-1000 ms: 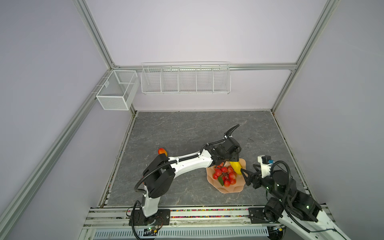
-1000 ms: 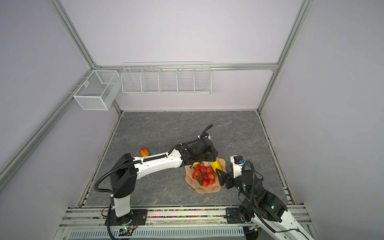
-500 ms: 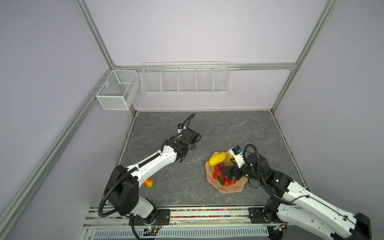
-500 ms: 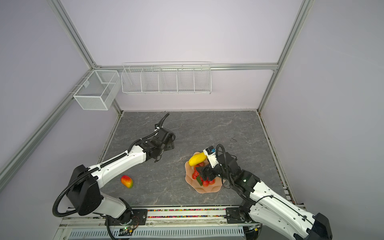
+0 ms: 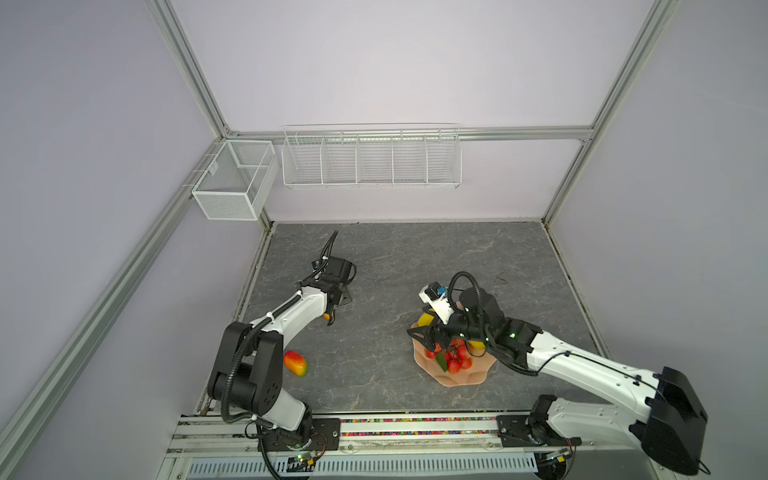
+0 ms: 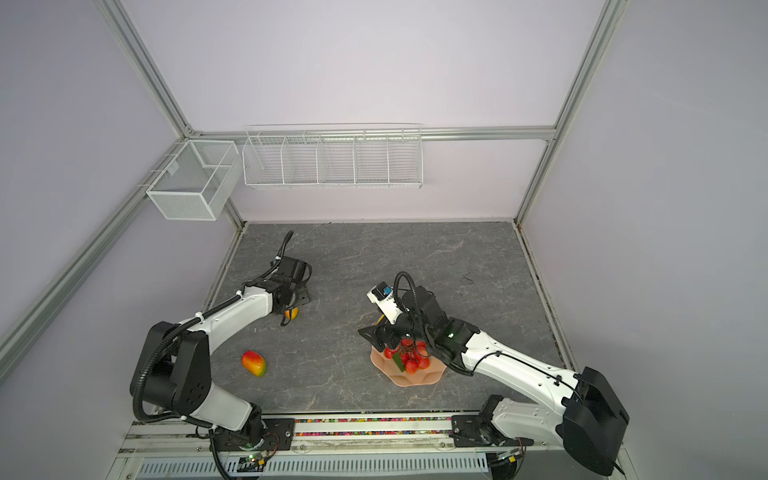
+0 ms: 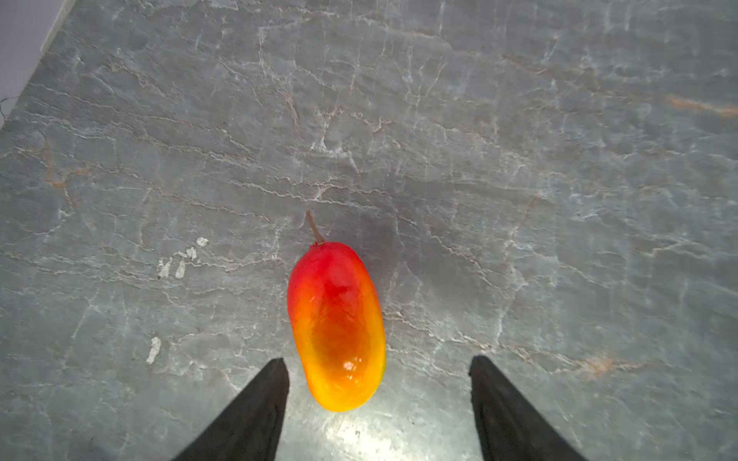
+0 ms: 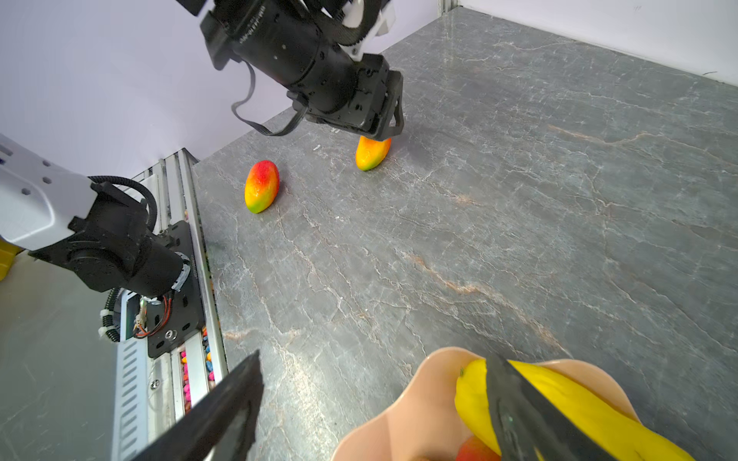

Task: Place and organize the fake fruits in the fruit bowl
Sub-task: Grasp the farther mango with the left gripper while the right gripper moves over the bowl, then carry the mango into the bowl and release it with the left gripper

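Observation:
The peach-pink fruit bowl (image 5: 457, 376) (image 6: 415, 376) sits at the front right and holds the red berry cluster (image 5: 451, 357) and a yellow ribbed fruit (image 8: 471, 395). My right gripper (image 8: 373, 357) (image 5: 424, 338) hangs open over the bowl's left rim, with one finger crossing in front of that yellow fruit. One mango-like fruit (image 7: 335, 327) (image 6: 293, 313) lies on the table between the open jaws of my left gripper (image 7: 377, 361) (image 5: 332, 316), untouched. A second mango-like fruit (image 5: 295, 363) (image 8: 261, 186) lies near the left arm's base.
Two white wire baskets (image 5: 372, 156) (image 5: 235, 183) hang on the back and left walls, above the table. The grey marbled tabletop (image 5: 415, 257) ends at a rail along the front edge (image 5: 374, 419). The left arm's elbow (image 5: 249, 361) stands close to the second mango-like fruit.
The left arm has drawn back from the bowl, swung to the left side and lowered over a mango-like fruit. The right arm has come forward over the bowl.

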Controlling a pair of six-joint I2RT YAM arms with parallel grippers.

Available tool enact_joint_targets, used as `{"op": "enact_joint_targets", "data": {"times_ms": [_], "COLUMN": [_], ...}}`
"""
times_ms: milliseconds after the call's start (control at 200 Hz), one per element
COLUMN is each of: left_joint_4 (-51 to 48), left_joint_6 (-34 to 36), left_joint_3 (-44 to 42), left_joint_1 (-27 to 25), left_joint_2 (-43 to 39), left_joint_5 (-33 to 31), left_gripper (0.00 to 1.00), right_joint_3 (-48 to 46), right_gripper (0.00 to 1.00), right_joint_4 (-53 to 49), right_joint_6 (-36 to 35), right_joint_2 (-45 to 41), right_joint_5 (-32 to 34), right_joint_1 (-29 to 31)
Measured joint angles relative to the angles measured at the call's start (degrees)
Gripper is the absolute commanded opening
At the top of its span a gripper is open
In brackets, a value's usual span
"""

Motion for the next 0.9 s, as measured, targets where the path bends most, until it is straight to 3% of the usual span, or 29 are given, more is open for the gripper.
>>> {"op": "enact_joint_targets", "data": {"times_ms": [615,900], "left_joint_4": [4.98,6.95], "left_joint_6": [-0.24,0.35], "left_joint_3": [-0.55,-0.48], "left_joint_1": [5.55,6.29], "left_joint_2": [6.71,9.68], "left_joint_5": [5.07,8.26], "left_gripper": [0.61,0.42], "right_joint_3": [1.53,0.63], "right_gripper": [0.88,0.88], "right_joint_4": [1.57,1.64], "right_joint_6": [-0.33,0.22], "right_joint_2": [2.89,0.5], "right_joint_5": [-1.75,-1.88], "right_joint_1": [-1.11,-2.12]}}
